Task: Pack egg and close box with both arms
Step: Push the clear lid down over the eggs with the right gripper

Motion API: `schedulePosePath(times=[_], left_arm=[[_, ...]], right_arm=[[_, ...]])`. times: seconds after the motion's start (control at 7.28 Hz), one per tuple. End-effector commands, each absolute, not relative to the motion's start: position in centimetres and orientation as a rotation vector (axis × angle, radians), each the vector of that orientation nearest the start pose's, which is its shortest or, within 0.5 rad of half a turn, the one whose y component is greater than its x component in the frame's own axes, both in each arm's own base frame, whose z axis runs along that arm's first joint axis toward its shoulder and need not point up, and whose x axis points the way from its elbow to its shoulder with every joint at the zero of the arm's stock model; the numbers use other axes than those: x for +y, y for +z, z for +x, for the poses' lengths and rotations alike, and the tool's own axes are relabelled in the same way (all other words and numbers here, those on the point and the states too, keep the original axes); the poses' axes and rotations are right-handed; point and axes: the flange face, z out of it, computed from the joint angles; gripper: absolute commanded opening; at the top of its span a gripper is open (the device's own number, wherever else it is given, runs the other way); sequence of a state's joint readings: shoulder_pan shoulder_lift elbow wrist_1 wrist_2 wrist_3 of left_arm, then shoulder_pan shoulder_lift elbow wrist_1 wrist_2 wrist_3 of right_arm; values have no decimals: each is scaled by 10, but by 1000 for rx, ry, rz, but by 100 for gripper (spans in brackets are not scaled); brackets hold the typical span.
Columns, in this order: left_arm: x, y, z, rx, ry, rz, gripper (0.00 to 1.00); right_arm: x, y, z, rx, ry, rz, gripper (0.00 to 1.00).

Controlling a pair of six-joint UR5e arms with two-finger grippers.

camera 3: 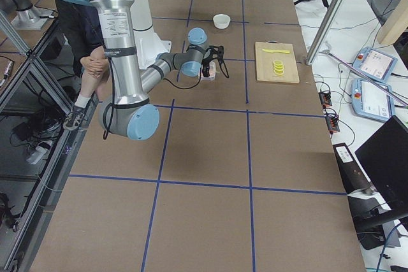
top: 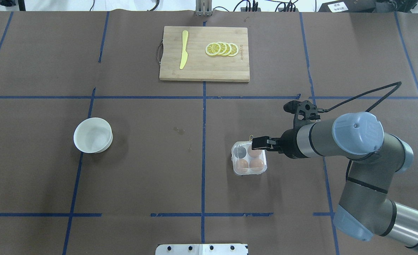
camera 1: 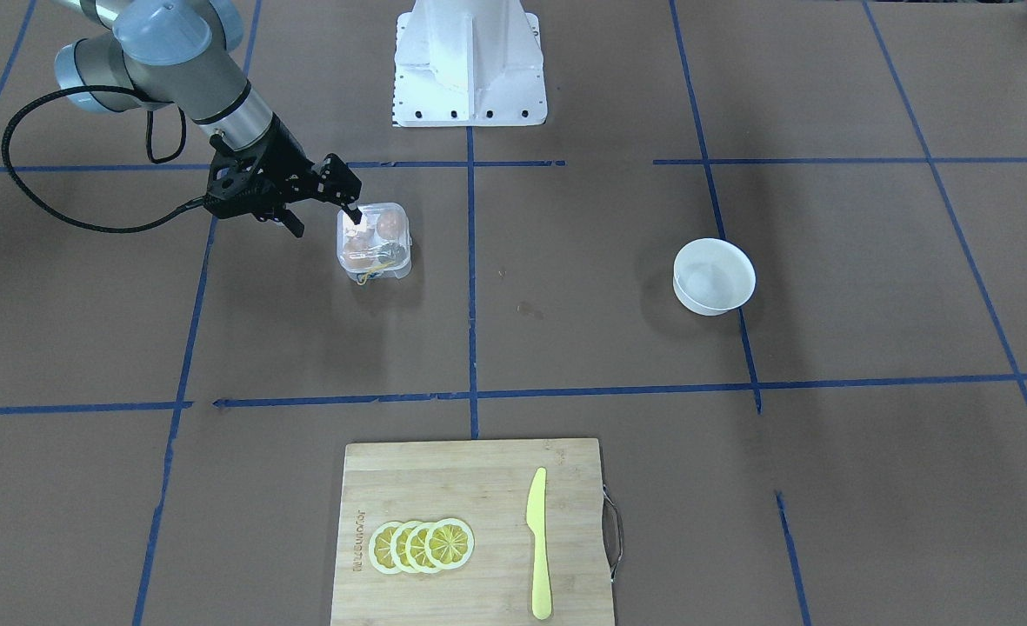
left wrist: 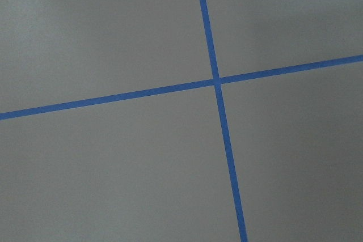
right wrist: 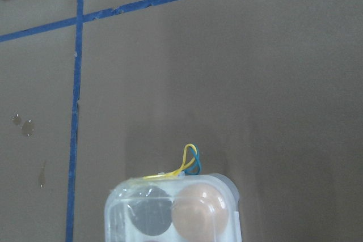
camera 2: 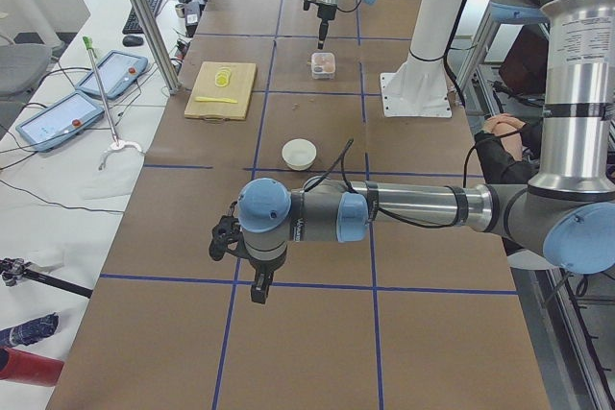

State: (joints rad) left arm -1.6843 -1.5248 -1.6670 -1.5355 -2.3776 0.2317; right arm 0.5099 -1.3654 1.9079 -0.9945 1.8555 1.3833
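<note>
The box (camera 1: pixel 383 248) stands on the table on my right side, with its clear lid lying down over the tray. It also shows in the overhead view (top: pixel 248 159) and in the right wrist view (right wrist: pixel 170 213). Three orange-brown eggs (top: pixel 255 153) fill three cells and the fourth cell looks dark. A yellow band loop (right wrist: pixel 190 162) sticks out at the box's far edge. My right gripper (camera 1: pixel 325 224) is open and empty. One fingertip (top: pixel 255 143) hovers above the lid's edge nearest the arm. My left gripper (camera 2: pixel 258 293) hangs over bare table far from the box, and I cannot tell if it is open.
An empty white bowl (top: pixel 93 135) stands on my left side. A wooden cutting board (top: pixel 201 69) with a yellow knife (top: pixel 184 49) and lemon slices (top: pixel 222 49) lies at the far middle. The white pedestal (camera 1: pixel 470 65) is at my base.
</note>
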Motion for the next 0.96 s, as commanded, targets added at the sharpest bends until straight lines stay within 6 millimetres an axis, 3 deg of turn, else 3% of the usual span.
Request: schedulePosePath(times=[0.0, 0.27, 0.41, 0.55, 0.69, 0.82], left_arm=[[-463, 635, -115, 793, 119, 154, 100], [-463, 635, -115, 793, 119, 154, 100], [-463, 634, -114, 794, 121, 153, 100], [-463, 634, -114, 794, 119, 154, 100], [-463, 634, -114, 793, 123, 155, 100], [-463, 635, -115, 790, 122, 154, 100]], right_arm=[[-364, 329, -426, -1116, 131, 127, 100], [-394, 333, -380, -982, 186, 53, 100], [-400, 349, -356, -931, 121, 84, 100], [-409, 389, -314, -877, 80, 94, 100], [-421, 431, -249, -849, 25, 88, 100], [-420, 489, -165, -805, -95, 118, 100]])
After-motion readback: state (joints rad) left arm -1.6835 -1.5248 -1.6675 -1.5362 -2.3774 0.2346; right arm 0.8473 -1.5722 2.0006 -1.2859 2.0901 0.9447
